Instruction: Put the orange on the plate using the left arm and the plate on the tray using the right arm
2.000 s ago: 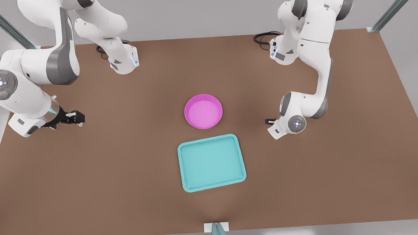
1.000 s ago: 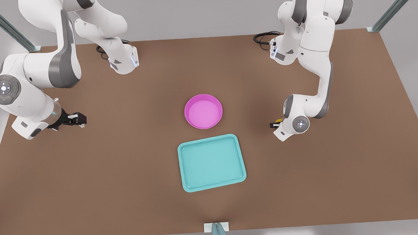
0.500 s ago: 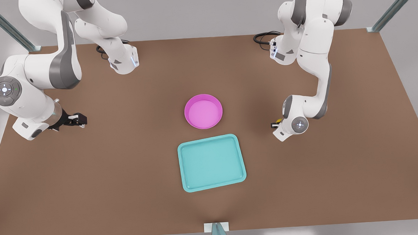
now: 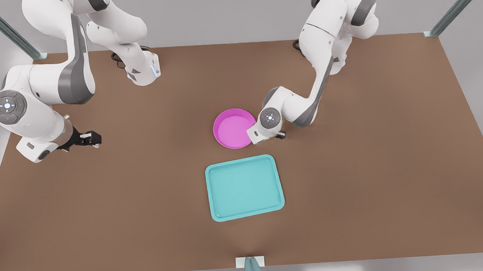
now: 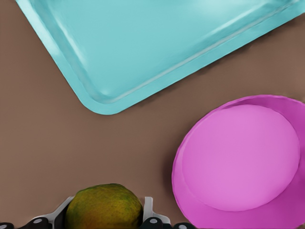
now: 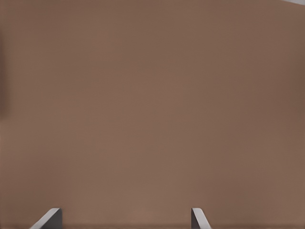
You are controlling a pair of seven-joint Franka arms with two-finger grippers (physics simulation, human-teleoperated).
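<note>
while the left gripper (image 5: 105, 220) clamps the orange (image 5: 104, 207) (partly cut off), the right gripper (image 4: 87, 138) waits.

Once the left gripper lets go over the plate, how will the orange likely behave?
The orange is round, so it may roll. The plate has a raised rim that should stop it. Its bumpy skin probably keeps it from slipping in the left gripper.

Left claw (image 5: 104, 220) clamped (full), right claw (image 4: 90, 139) spread, arm waiting.
</note>
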